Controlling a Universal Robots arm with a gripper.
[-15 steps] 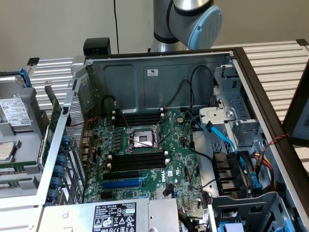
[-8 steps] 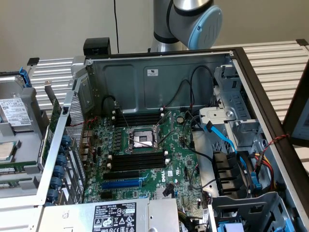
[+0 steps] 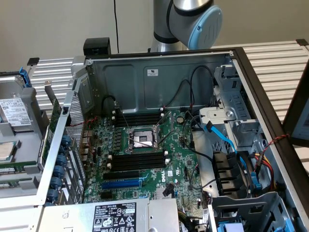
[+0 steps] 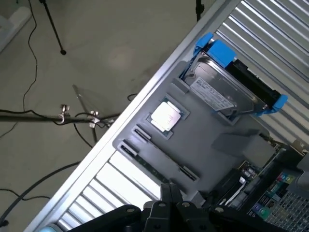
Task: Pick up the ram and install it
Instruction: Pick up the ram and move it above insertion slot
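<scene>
Pickup step, not begun. My gripper (image 4: 170,193) clenched, empty, near ram (image 4: 158,163) in grey tray (image 4: 198,130). Grasp calls for opening, squaring to ram.

Green motherboard (image 3: 145,145), black memory slots (image 3: 137,159) with white end clips (image 3: 165,154), one long blue slot (image 3: 121,184). Light-blue cable (image 3: 227,140), grey steel case (image 3: 140,82). Pale-blue cap (image 3: 205,26) on silver arm (image 3: 186,6). Dark-green ram (image 4: 155,164) on grey tray (image 4: 203,140); silver drive (image 4: 219,89) in blue caddy (image 4: 219,48). Ribbed silver bench (image 4: 280,29).
</scene>
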